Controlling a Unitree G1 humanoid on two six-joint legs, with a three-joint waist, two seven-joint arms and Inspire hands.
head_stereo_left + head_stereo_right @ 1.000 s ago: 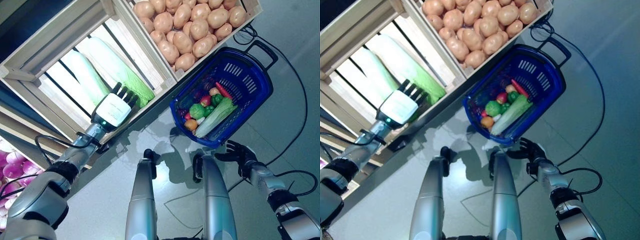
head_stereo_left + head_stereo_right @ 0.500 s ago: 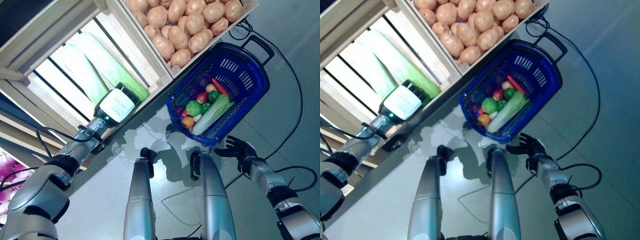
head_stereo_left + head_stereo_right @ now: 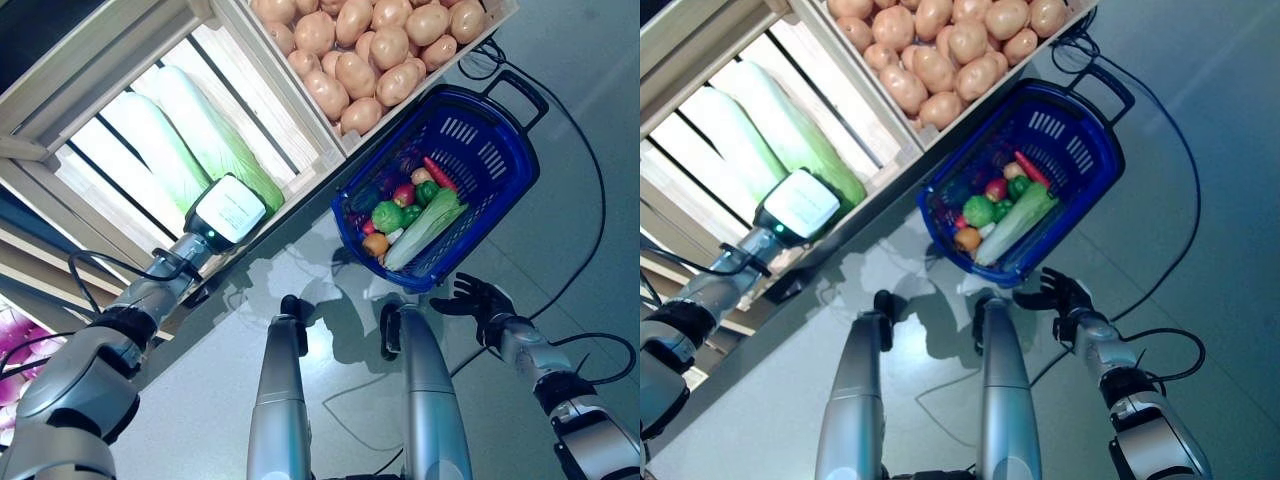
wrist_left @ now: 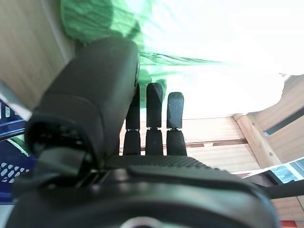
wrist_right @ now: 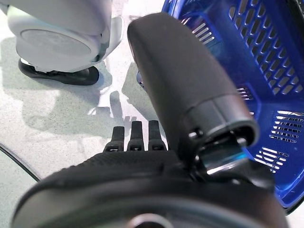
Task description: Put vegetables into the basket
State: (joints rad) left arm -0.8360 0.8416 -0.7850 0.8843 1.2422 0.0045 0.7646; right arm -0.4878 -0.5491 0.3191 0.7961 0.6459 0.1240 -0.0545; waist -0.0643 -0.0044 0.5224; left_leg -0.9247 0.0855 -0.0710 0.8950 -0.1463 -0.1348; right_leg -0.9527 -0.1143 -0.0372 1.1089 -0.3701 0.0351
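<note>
Long pale-green cabbages [image 3: 215, 135], two in number, lie in a slatted wooden crate [image 3: 90, 90]; the left hand [image 3: 228, 210], fingers curled, reaches the nearer one. Blue plastic basket [image 3: 500, 150] holds mixed vegetables, with the right hand [image 3: 478, 298] spread open beside it.

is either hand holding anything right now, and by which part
Nothing is held. The left hand has its fingers curled at the cabbage in the crate; the right hand hangs open beside the basket.

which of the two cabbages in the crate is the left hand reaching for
The cabbage lying nearer the potato crate. The left hand is at its leafy green end, fingers curled, while the paler cabbage lies beside it, off the hand's line.
</note>
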